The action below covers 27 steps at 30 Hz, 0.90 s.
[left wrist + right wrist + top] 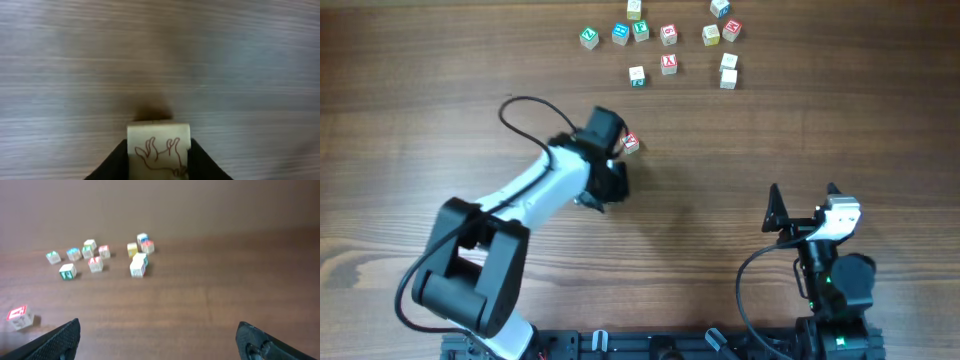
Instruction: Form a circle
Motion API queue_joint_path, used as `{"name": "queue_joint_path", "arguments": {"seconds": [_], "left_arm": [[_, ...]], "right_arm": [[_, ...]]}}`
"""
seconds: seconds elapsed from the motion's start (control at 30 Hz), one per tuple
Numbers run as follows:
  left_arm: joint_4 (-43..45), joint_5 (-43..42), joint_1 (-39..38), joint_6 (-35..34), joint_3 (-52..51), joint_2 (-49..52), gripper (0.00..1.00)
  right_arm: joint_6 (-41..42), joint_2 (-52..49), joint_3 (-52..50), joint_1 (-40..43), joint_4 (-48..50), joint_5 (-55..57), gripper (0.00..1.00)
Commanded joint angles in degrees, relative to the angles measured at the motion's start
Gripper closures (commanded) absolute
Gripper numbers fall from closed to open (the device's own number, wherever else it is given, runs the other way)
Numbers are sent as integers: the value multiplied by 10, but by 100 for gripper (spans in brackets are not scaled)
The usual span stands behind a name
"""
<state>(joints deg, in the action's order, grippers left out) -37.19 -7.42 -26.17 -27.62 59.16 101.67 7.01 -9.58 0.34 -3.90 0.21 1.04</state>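
My left gripper (622,150) is shut on a pale wooden cube (159,144), whose face toward the camera bears a red line drawing. Its dark fingers (117,162) press both sides of the cube, just over the table. From above, another cube (630,143) shows a red top and sits beside the gripper's tip, mid-table. That other cube also appears at the lower left of the right wrist view (19,316). No finished circle shows. Several letter cubes (668,62) lie loosely scattered at the far edge, with a tight cluster (728,62) at their right end. My right gripper (803,192) stands open and empty.
The scattered cubes (95,264) have green, blue, red and cream faces and lie in rough rows. A black cable (520,105) loops off the left arm. The right arm's base (835,285) is at the table's near edge.
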Motion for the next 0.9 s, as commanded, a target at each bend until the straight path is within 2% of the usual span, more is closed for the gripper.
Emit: {"name": "queue_joint_path", "arguments": {"seconds": [0.0, 0.07, 0.13, 0.17, 0.23, 0.3, 0.33, 0.47, 0.6, 0.67, 0.73, 0.83, 0.87], "left_arm": [[80, 8, -30, -20, -43, 5, 63], [99, 32, -33, -20, -45, 5, 58], [109, 54, -33, -20, -45, 5, 46], [112, 59, -32, -20, -45, 5, 40], [114, 60, -32, -20, -45, 5, 27], [113, 60, -32, -20, -45, 5, 15], [113, 60, -32, -20, -45, 5, 1], [117, 53, -32, -21, -39, 1, 0], [103, 53, -32, -20, -3, -25, 0], [89, 54, -32, -18, 22, -46, 0], [74, 62, -32, 10, 54, -87, 0], [68, 122, -32, 19, 73, -148, 0], [68, 138, -32, 19, 73, -166, 0]], "right_arm": [[66, -40, 0, 3, 3, -11, 0], [122, -56, 0, 3, 7, -11, 0], [221, -62, 0, 3, 37, -14, 0], [233, -62, 0, 3, 67, -27, 1], [197, -62, 4, 3, 136, -70, 0], [190, -64, 26, 3, 156, -104, 0], [184, -69, 41, 3, 150, -119, 0], [150, -162, 122, 3, 93, -140, 0], [120, -337, 249, 2, 11, -147, 0], [110, -438, 332, 2, -45, -147, 0], [109, -589, 488, 2, -177, -155, 0], [81, -723, 664, 2, -319, -230, 0], [82, -751, 694, 2, -323, -249, 0]]}}
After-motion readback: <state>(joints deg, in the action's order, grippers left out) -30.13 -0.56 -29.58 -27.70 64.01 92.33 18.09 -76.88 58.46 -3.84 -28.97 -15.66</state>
